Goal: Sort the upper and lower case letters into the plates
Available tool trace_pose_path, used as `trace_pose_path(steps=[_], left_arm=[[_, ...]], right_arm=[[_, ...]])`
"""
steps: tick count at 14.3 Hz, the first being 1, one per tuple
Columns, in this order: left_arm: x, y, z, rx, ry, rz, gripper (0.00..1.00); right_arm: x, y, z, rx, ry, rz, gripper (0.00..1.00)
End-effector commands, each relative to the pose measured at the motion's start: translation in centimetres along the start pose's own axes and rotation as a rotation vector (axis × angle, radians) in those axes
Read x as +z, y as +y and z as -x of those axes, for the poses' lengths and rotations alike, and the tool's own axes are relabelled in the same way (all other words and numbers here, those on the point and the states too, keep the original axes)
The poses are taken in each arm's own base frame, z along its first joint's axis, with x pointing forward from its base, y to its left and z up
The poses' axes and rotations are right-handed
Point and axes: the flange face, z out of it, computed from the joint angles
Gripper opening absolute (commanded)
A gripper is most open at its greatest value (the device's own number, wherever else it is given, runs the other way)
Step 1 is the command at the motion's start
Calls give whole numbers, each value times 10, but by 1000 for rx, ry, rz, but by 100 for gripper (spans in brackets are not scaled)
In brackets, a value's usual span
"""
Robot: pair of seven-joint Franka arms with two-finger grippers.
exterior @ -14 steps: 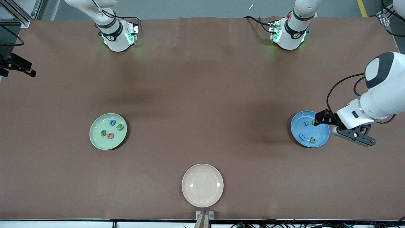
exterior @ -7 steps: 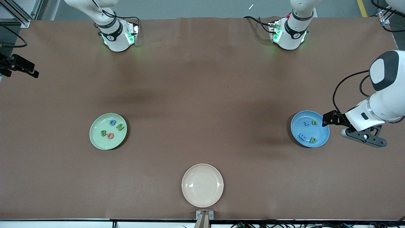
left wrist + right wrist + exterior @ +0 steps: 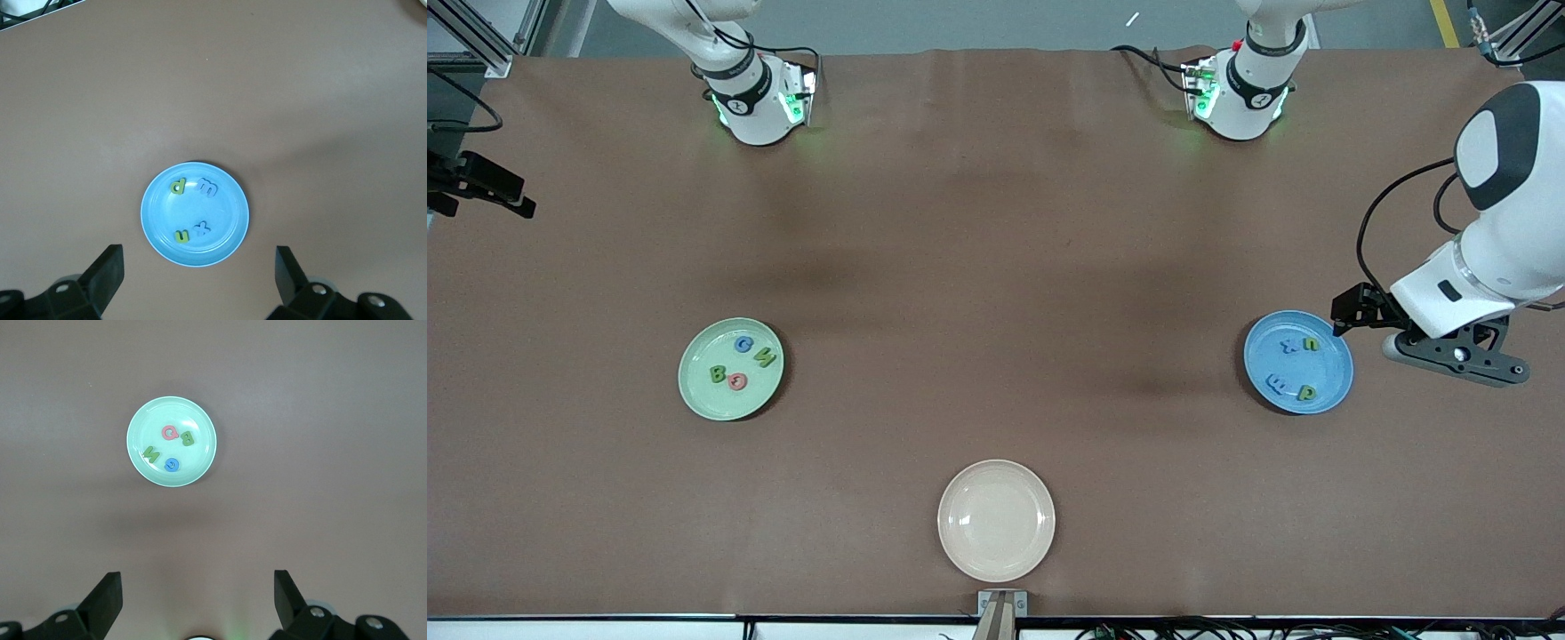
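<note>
Brown table (image 3: pixel 996 222) carries green plate (image 3: pixel 731 369), blue plate (image 3: pixel 1298 362); both tools spread wide, empty.

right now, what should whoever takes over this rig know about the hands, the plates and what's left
Left hand: open, empty, up in the air beside the blue plate at the left arm's end of the table.
Right hand: open, empty, at the left edge of the front view; its wrist view looks down on the green plate.
Green plate: four capital letters in it.
Blue plate: four small letters in it.
Beige plate, nearest the front camera: no letters in it.
Done: no loose letters show on the table.
Left: sorting looks finished; probably just park the arms.
</note>
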Motion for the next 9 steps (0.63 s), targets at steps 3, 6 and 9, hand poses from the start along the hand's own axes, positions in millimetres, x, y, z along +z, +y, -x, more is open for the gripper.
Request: trace_pose_path(steps=[3,6,9], left_arm=[[-10,16,11,-120,2,-1,100],[-12,9,13,-173,7,21,100],[-12,6,12,-272,24,19,100]], right_arm=[[-2,2,10,-14,11,25,100],[-2,1,10,-17,11,33,100],[-1,2,9,-12,9,20,100]])
